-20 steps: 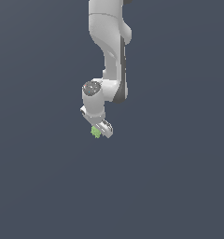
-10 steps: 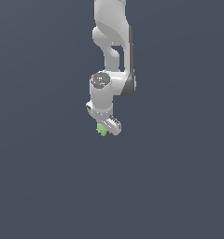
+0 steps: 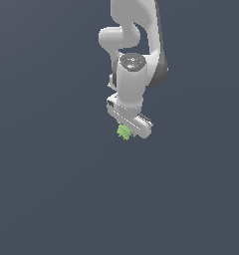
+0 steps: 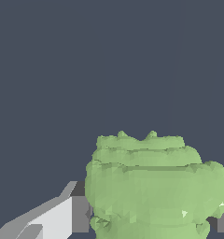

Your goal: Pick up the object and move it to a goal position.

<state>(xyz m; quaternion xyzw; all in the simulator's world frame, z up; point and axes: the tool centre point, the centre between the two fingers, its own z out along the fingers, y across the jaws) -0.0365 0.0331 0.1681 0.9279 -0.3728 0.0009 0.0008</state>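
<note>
Arm has shifted toward the exterior view's right since the earlier frame, carrying the object (image 3: 124, 132). Gripper (image 3: 125, 131) clamped on it. Pick done; goal not visible, transport apparently remains.

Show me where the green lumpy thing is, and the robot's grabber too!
green lumpy thing (image 4: 153, 186): wrist view, on its widest ridged lobe.
green lumpy thing (image 3: 124, 132): exterior view, on the part showing under the hand.
gripper (image 3: 127, 130): exterior view, at the fingertips holding it.
</note>
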